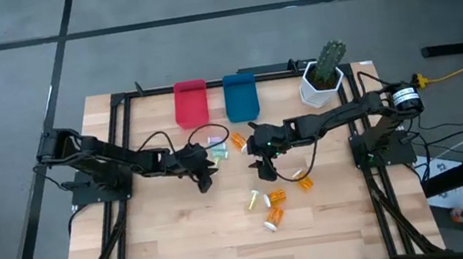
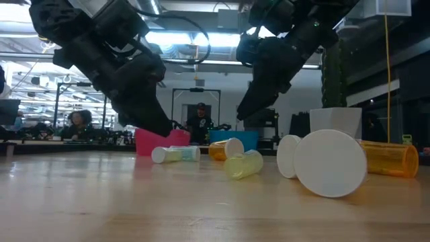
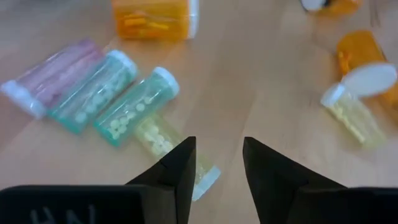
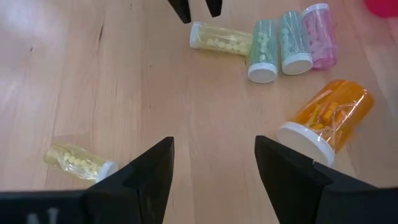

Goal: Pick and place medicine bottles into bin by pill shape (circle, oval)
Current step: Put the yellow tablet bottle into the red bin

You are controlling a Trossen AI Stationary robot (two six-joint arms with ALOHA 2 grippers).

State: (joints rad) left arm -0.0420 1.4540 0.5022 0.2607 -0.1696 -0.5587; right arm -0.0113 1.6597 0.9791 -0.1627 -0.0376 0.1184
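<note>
Bottles lie all over the table [image 1: 176,248], and from what I can see none has reached a bin yet: the red bin [image 1: 191,102] and the blue bin [image 1: 240,97] at the far edge look empty from above, though the overhead view is too small to be sure of their floors. So the sorting is, I'd judge, barely begun, with everything left to do.

Counting: one cluster sits just in front of the bins, between the two arms. The right wrist view shows it best: a yellow bottle [image 4: 221,38], two teal ones [image 4: 263,51] [image 4: 291,42], a pink one [image 4: 319,35], all lying side by side or touching, and an orange bottle [image 4: 326,121] close by. That makes five. A second yellow bottle [image 4: 76,160] lies alone, nearer the middle. Toward the front of the table is another scatter of orange bottles with white caps [image 1: 274,198], perhaps three or four; they overlap, so I won't swear to the number. Roughly ten in all. Two bins, and one cactus pot [image 1: 323,79] at the far right corner.

The left tool [image 3: 217,158] hangs released, fingers apart, right over the yellow bottle in the cluster. The right tool [image 4: 214,162] is also spread wide and grasps nothing, poised above bare wood between the lone yellow bottle and the orange one.
</note>
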